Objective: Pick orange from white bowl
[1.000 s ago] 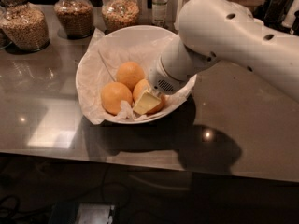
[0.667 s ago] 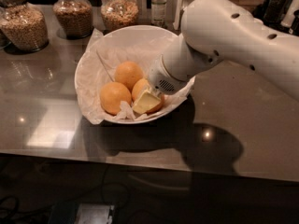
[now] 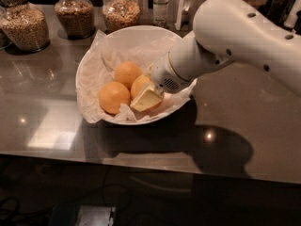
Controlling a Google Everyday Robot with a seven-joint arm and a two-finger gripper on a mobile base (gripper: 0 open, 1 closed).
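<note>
The white bowl [image 3: 89,65], wide and lined with crumpled white paper, stands on the dark counter. Three oranges lie in it. One is at the front left [image 3: 114,97] and one at the back [image 3: 128,73]. The orange [image 3: 139,84] on the right is partly hidden by my gripper. My gripper [image 3: 146,98], with cream-coloured tips, reaches down into the bowl from the right and sits against the front of that right orange. The white arm [image 3: 235,36] stretches over the bowl's right rim.
Three glass jars of grains [image 3: 23,25] [image 3: 74,13] [image 3: 121,11] stand behind the bowl, with a small bottle [image 3: 160,6] beside them. The glossy counter [image 3: 235,126] extends to the right and front, and its front edge [image 3: 141,161] is near.
The arm's upper part has shifted slightly to the right. The gripper stays at the same orange in the bowl. The oranges have shifted slightly to the left.
</note>
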